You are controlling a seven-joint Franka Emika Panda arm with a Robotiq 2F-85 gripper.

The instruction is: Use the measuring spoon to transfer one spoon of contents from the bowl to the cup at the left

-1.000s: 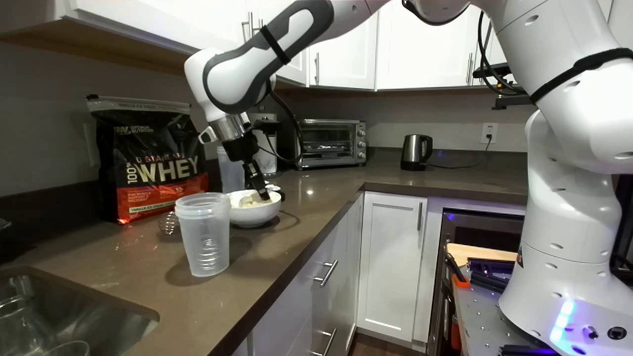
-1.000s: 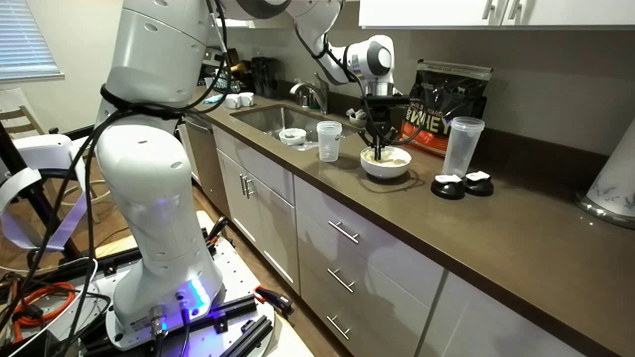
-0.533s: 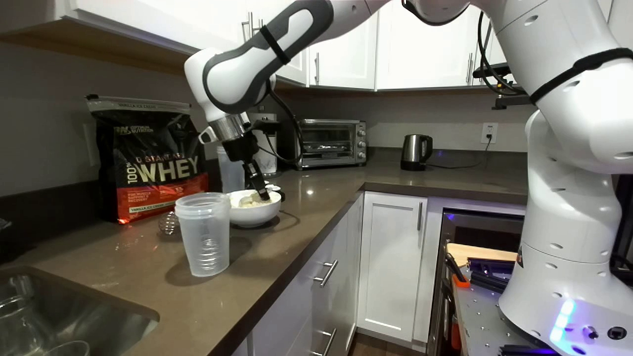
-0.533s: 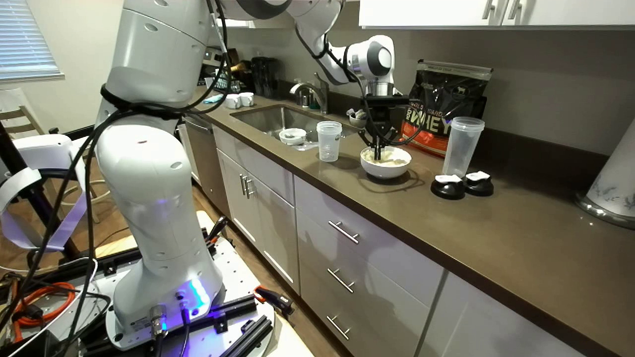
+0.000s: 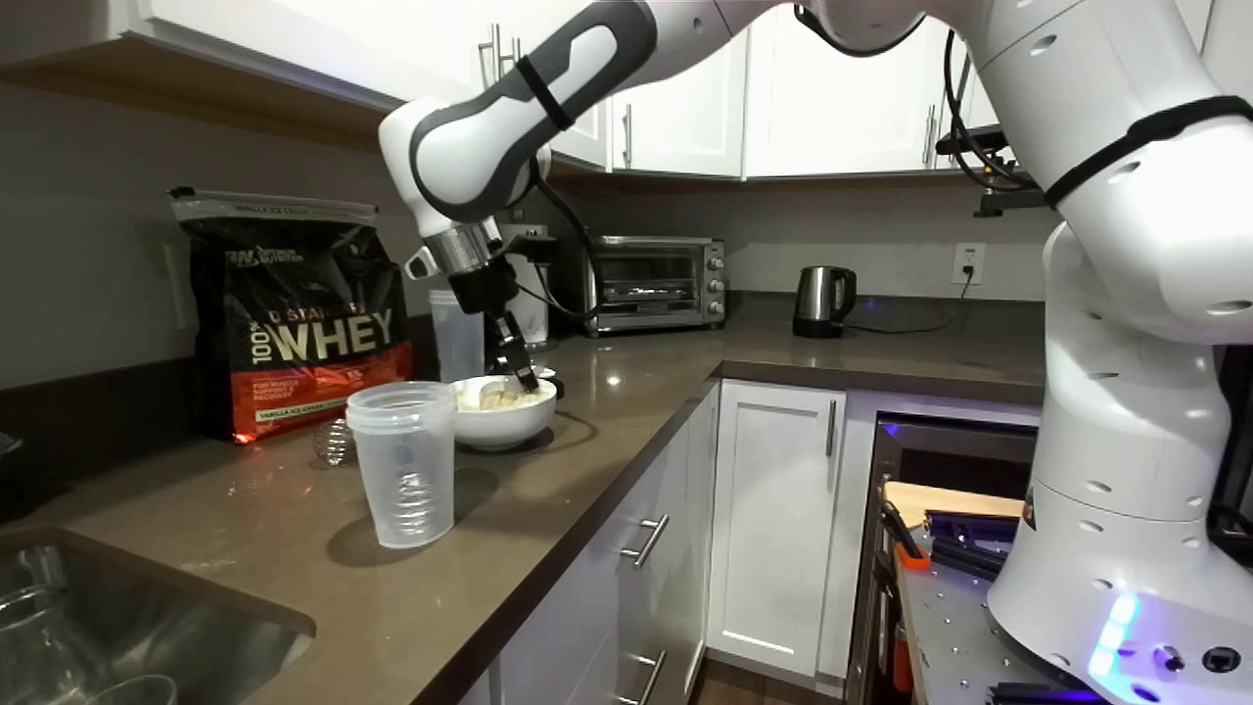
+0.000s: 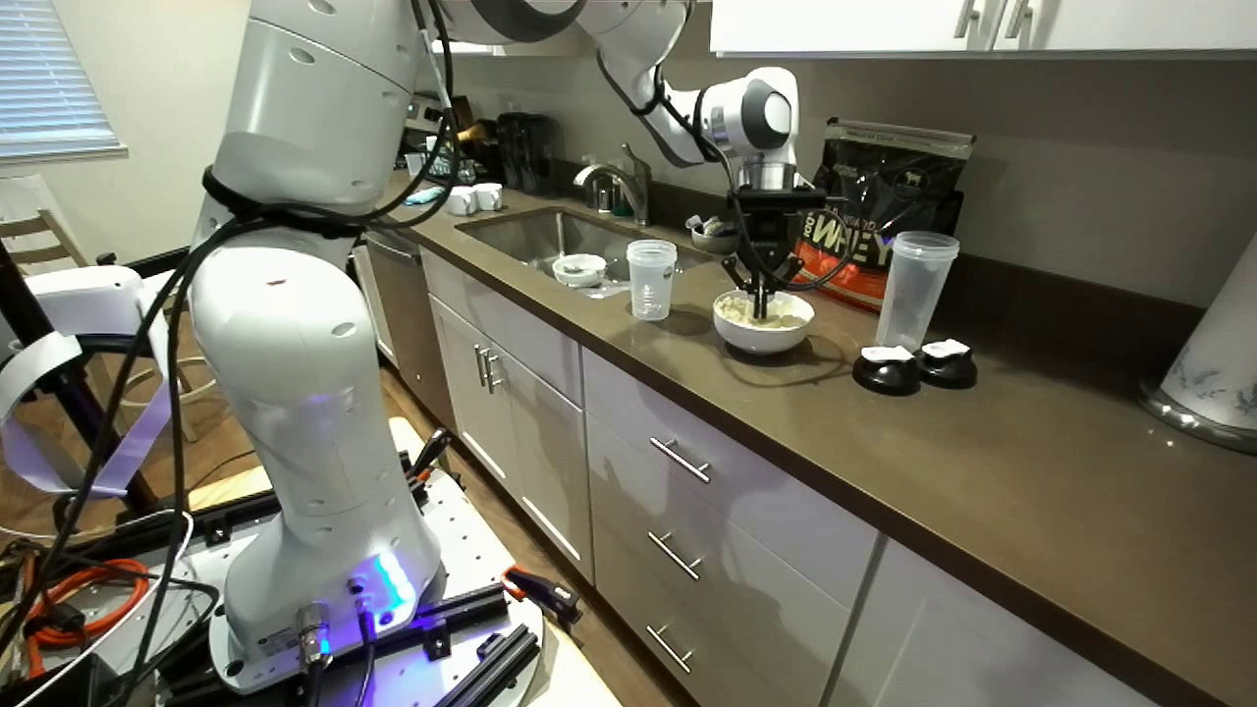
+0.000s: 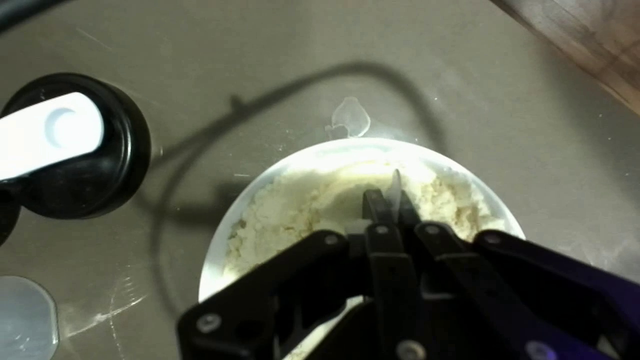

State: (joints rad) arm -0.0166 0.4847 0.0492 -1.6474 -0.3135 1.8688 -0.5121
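This Is a Kitchen

In an exterior view, white cupboards (image 5: 675,127) hang along the top. A toaster oven (image 5: 651,286) and a kettle (image 5: 818,304) stand on the brown tabletop (image 5: 294,587), near the middle. A sink (image 5: 245,629) is at the lower left. In an exterior view, a tap (image 6: 639,187) stands by the sink in the upper middle, and drawers (image 6: 746,550) sit under the tabletop.

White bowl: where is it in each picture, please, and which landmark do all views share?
In an exterior view: bowl left of centre, just below mid-height.
In an exterior view: bowl right of centre, just above mid-height.
Wrist view: bowl lower middle, partly hidden.
Shared landmark: black gripper, at the bowl.
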